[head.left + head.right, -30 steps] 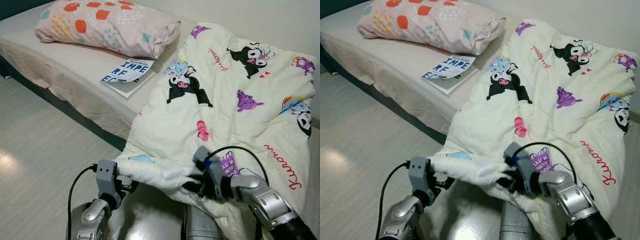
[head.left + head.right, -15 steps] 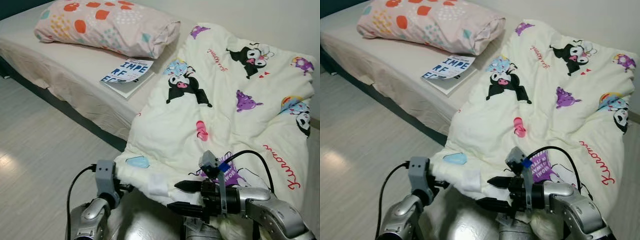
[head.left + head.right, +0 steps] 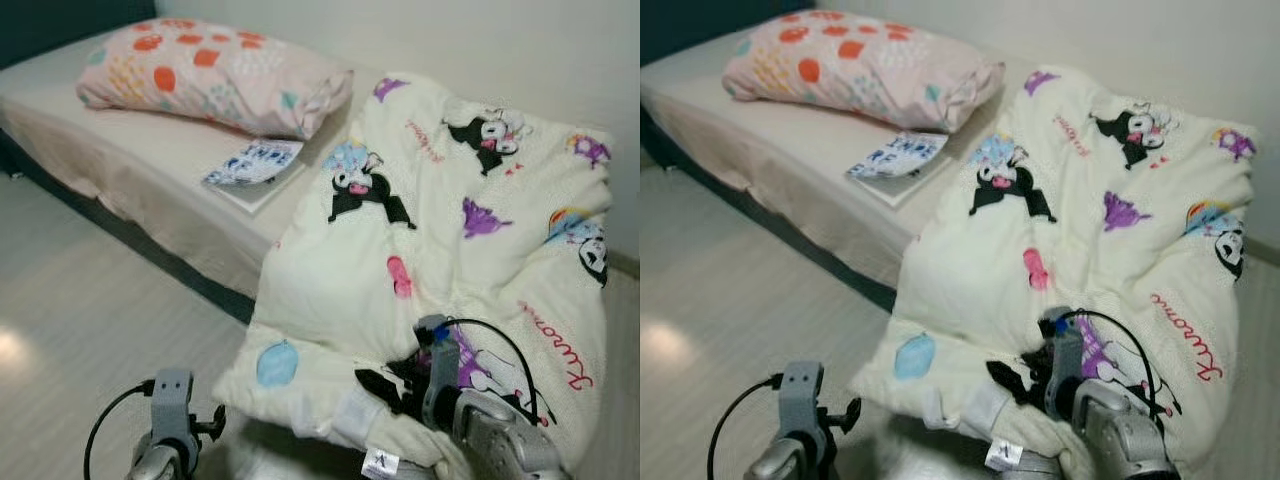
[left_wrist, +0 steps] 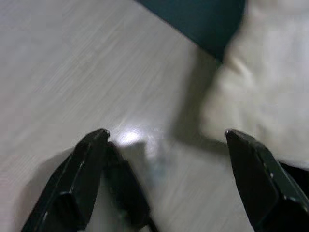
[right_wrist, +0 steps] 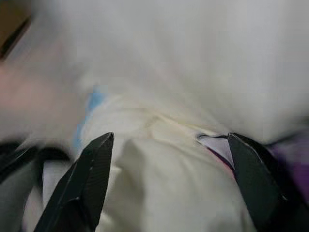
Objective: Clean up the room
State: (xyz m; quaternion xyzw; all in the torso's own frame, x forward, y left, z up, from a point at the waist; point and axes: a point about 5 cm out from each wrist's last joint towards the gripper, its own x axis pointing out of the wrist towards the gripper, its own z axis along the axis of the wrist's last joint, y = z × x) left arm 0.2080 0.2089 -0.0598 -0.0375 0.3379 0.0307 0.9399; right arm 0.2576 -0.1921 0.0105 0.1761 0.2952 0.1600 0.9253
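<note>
**Blanket hangs off bed, both grippers spread wide**

Bed (image 3: 130,170) runs along the wall, its mattress bare at the pillow end. The cream cartoon-print blanket (image 3: 450,230) covers the other end and spills over the edge, its lower hem near the wood floor (image 3: 90,330). A pink patterned pillow (image 3: 215,75) lies at the head, a book (image 3: 255,168) just beside it. The right gripper (image 5: 169,188) rests against the blanket's lower fold, fingers wide apart. The left gripper (image 4: 166,179) hangs low over the floor, fingers also wide, holding nothing.
</note>
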